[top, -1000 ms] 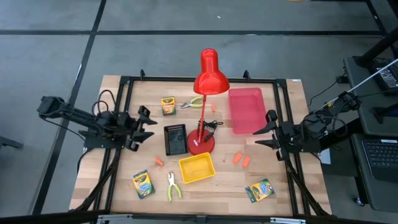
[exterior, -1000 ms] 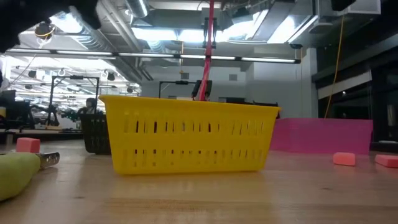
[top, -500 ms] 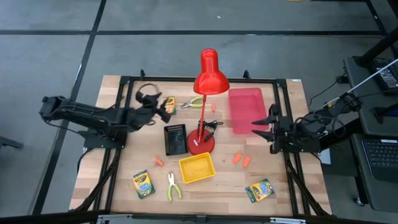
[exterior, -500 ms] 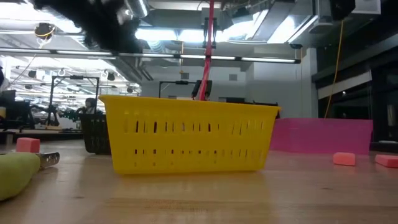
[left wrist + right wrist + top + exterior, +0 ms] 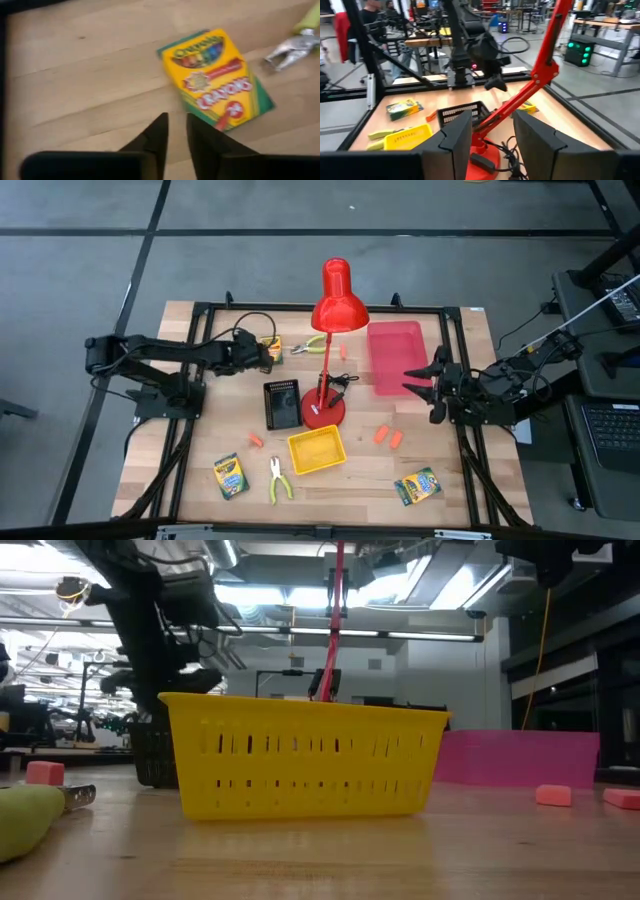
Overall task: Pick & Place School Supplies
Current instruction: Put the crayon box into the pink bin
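Seen from above, the left gripper (image 5: 262, 352) reaches to the upper left of the table (image 5: 180, 470), poised just beside a yellow-and-green crayon box (image 5: 270, 348). The left wrist view shows its fingers (image 5: 155, 142) nearly closed with only a narrow gap, holding nothing, the box just ahead of their tips. Pliers with yellow-green handles (image 5: 308, 346) lie immediately right of that box, near the red desk lamp (image 5: 335, 300).

At the right edge of the overhead frame, the right gripper (image 5: 415, 387) hovers beside the pink tray (image 5: 393, 357), its fingers (image 5: 455, 137) spread apart and empty.

A second crayon box (image 5: 229, 476) sits at lower left, with a second pair of pliers (image 5: 277, 478) between it and the yellow basket (image 5: 316, 450). A third crayon box (image 5: 418, 485) lies at lower right. Orange pieces (image 5: 388, 438) rest right of the basket, another (image 5: 255, 441) to its left, below the black tray (image 5: 281, 404).
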You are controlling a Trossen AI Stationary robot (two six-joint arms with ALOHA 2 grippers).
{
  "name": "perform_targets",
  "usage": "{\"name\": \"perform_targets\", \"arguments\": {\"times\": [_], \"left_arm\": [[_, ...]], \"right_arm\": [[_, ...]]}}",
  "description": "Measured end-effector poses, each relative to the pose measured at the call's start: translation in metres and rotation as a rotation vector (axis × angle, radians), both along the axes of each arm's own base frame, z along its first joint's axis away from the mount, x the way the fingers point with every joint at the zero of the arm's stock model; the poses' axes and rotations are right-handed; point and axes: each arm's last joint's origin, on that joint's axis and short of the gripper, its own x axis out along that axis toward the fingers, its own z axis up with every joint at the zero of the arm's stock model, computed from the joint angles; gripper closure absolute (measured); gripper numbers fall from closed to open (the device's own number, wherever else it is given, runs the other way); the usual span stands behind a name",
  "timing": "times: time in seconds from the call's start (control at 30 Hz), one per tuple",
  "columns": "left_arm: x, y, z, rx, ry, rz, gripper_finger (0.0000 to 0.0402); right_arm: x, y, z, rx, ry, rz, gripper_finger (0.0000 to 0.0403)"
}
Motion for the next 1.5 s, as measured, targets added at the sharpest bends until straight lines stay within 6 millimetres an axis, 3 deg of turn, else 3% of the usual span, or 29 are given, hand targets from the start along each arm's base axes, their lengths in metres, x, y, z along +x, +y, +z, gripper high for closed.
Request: {"name": "perform_targets", "arguments": {"times": [0.1,0.2,0.5,0.9,1.5], "left_arm": [[0.002,0.002,-0.002,-0.005,-0.008,0.001,0.0392],[0.002,0.004,-0.002,-0.006,-0.008,0.011,0.0399],[0.005,0.015,-0.004,-0.058,-0.072,0.022,0.0399],[0.017,0.033,-0.032,-0.078,-0.016,0.051,0.0399],[0.005,0.031,-0.039,-0.087,0.102,0.118,0.04]], "right_arm": [[0.0,0.001,0.0,0.005,0.005,0.045,0.0253],[0.0,0.002,0.0,0.005,0.009,0.076,0.0253],[0.003,0.006,-0.002,-0.008,0.03,0.15,0.0253],[0.005,0.013,-0.005,-0.005,0.05,0.198,0.0253],[-0.001,0.022,-0.005,-0.008,0.04,0.206,0.0253]]}}
